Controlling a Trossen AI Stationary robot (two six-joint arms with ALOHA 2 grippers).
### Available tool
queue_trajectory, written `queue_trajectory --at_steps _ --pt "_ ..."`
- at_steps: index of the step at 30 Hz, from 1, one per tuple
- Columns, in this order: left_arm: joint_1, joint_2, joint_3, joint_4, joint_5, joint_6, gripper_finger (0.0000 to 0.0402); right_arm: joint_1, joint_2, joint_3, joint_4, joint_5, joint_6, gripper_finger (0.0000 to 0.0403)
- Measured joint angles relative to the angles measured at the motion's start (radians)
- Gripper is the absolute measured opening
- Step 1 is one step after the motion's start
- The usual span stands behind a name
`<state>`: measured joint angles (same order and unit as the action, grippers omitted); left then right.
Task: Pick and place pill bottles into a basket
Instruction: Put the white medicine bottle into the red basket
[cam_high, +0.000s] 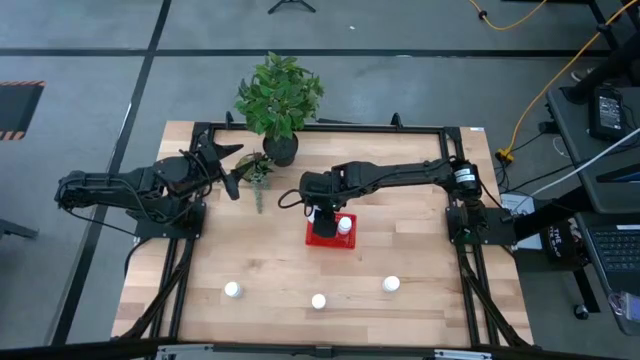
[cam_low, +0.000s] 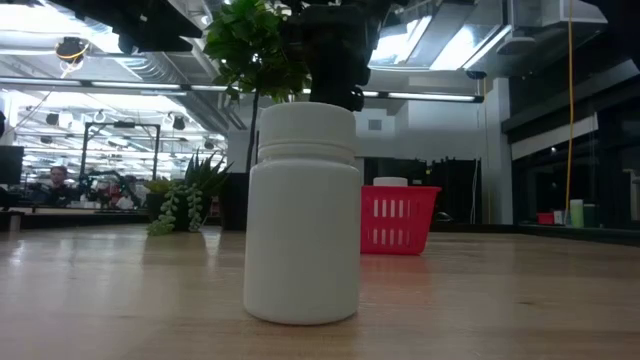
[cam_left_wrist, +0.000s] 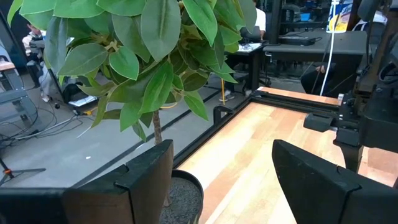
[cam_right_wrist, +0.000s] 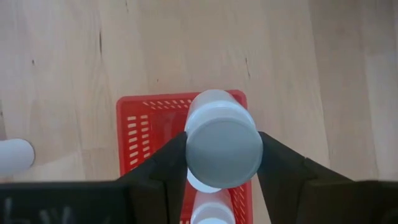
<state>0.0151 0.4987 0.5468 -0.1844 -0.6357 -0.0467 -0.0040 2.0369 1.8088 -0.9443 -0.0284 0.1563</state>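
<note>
Right gripper (cam_right_wrist: 222, 163): it hangs right over the red basket (cam_high: 322, 238) in the middle of the table. Its two dark fingers (cam_right_wrist: 163, 168) are part way open and squeeze a white pill bottle (cam_right_wrist: 222, 146) between them.
Held bottle: round, smooth and white, seen from its flat end. It is above the basket.
Basket: small, bright red, with little holes in its sides like a net. Two white bottles (cam_high: 345, 226) already stand in it, at the side nearer the right arm.
Left gripper (cam_left_wrist: 217, 186): it waits at the far left part of the table, beside the plants. Its fingers are part way open and hold nothing.
Loose bottles: three stand on the table near the front edge, well apart from each other, one at the left (cam_high: 232, 290), one in the middle (cam_high: 318, 301), one at the right (cam_high: 391, 285). The low view shows one of them very close, a white tub with a ridged cap.
Big plant (cam_high: 279, 96): lots of wide green leaves, in a dark round pot (cam_high: 280, 150) at the back of the table. It is just in front of the left gripper.
Small plant (cam_high: 256, 174): thin and spiky, between the left gripper and the right arm.
Table (cam_high: 260, 260): light wood planks, with a black metal frame around the back and sides.
Room: grey floor, desks and cables. A person shows far off in the low view.
</note>
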Motion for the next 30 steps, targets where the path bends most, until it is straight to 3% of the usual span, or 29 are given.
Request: queue_trajectory --at_steps 30 --pt "0.000 0.000 0.000 0.000 0.000 0.034 0.0267 0.000 0.073 0.001 -0.021 -0.035 0.016 0.0154"
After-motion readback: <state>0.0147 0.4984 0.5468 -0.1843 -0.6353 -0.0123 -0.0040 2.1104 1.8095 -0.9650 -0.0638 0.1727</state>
